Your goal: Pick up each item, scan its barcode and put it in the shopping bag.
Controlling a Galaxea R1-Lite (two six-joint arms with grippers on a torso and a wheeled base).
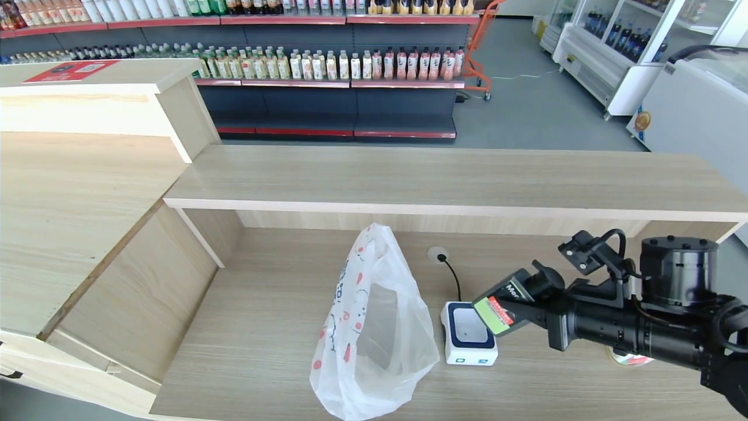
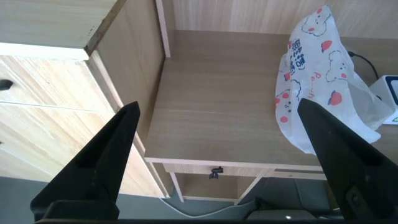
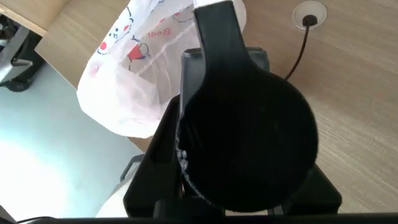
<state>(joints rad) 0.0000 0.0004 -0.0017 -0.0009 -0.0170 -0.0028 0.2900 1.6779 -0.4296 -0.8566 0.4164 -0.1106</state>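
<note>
My right gripper [image 1: 509, 299] is shut on a dark, round container [image 1: 495, 311] with a green and red label. It holds the container just above the right edge of the white barcode scanner [image 1: 467, 344], label end toward the scanner window. From the right wrist, the black container [image 3: 249, 143] blocks most of the desk. A white plastic shopping bag [image 1: 371, 327] with red and blue prints stands open to the left of the scanner, and it also appears beyond the container [image 3: 134, 81]. My left gripper [image 2: 217, 162] hangs open over the desk's front edge, left of the bag [image 2: 317, 81].
The scanner's black cable runs back to a round desk socket [image 1: 438, 255]. A raised counter shelf [image 1: 456, 181] spans the back, and a wooden side wall [image 1: 146, 298] bounds the desk's left. Bare desk [image 1: 257, 327] lies left of the bag. A round packaged item lies under my right arm.
</note>
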